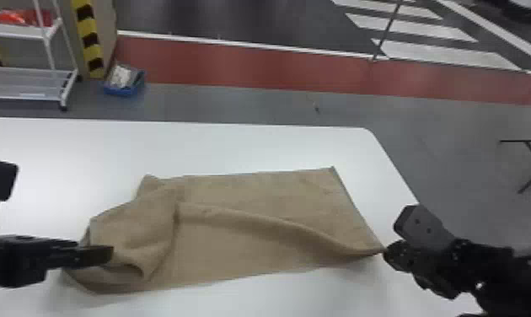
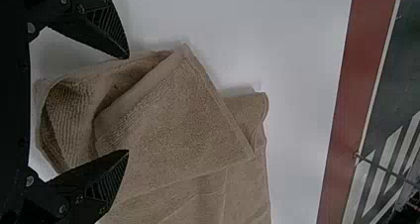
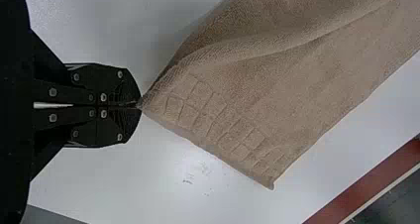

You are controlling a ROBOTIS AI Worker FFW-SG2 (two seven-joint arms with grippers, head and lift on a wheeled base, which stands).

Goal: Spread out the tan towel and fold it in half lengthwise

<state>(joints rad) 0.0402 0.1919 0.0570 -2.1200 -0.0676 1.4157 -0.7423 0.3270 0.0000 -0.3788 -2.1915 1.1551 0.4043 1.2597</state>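
- Presently the tan towel [image 1: 260, 236] lies on the white table [image 1: 235, 147], fairly flat towards its right end but doubled over and bunched at its left.
- The right gripper [image 3: 138, 105] has its fingers pressed together on the tip of one corner, at the robot's near side of the towel; a raised ridge runs from there towards the bunched part.
- The left gripper [image 2: 129, 104] has its fingers spread wide apart over the rumpled end, with nothing pinched between them.
- Spreading looks unfinished, so the lengthwise fold should probably wait.
- The right-hand hold is slight (only the very tip is caught), so a hard pull could let the corner slip free.
- If the left fingers close on several layers at once, they may drag the flap along instead of unrolling it.
- Folding over that ridge and bunch would likely leave a lump and mismatched edges.
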